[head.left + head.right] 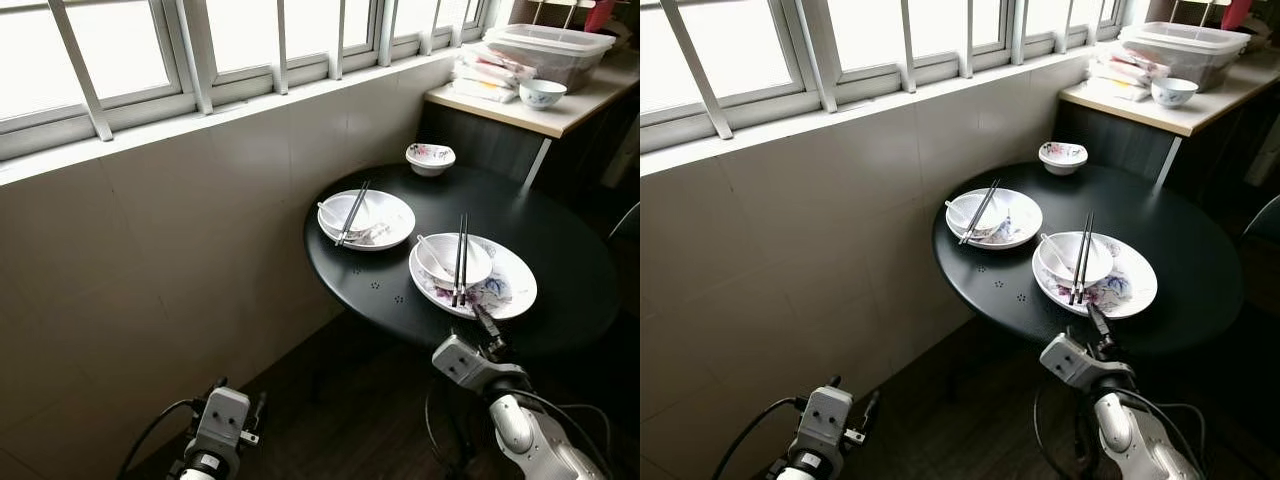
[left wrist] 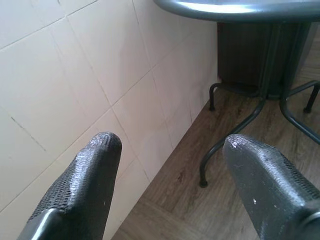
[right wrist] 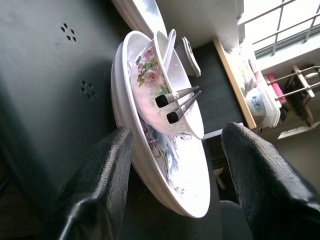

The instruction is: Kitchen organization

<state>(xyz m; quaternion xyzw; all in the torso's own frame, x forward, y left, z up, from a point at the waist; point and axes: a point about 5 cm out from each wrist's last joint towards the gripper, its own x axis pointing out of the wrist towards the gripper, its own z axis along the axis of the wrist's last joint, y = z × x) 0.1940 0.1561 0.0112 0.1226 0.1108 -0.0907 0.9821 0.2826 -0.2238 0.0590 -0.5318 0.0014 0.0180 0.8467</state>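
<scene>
1. Two grippers are recorded nearest the camera. The left gripper (image 2: 167, 165) is held low beside the tiled wall (image 1: 180, 250), above the wooden floor (image 2: 240, 200); its fingers are spread apart with nothing between them.
2. The right gripper (image 3: 175, 165) is raised at the near edge of the round black table (image 1: 560, 250), aimed at the near plate (image 1: 505, 295). Its fingers are parted and empty, and the plate's rim is seen in the gap between them; contact cannot be judged.
3. The near plate, white with a floral print, lies at the near edge of the table. A bowl (image 1: 440, 255) is seated on it, with a white spoon (image 1: 430, 250) inside and a pair of chopsticks (image 1: 460, 258) laid across the bowl, their dark ends pointing toward the right gripper.
4. A second plate (image 1: 395, 225) is noted toward the table's left edge, carrying a bowl (image 1: 340, 215), a spoon (image 1: 330, 217) and chopsticks (image 1: 352, 212) laid across.
5. A small floral bowl (image 1: 430, 157) stands alone at the far edge of the table, close to the wall.
6. Beyond the table, a pale worktop (image 1: 560, 110) carries a blue-patterned bowl (image 1: 542, 93), a clear lidded container (image 1: 550, 48) and stacked packets (image 1: 490, 75).
7. Barred windows (image 1: 250, 40) run above the wall.
</scene>
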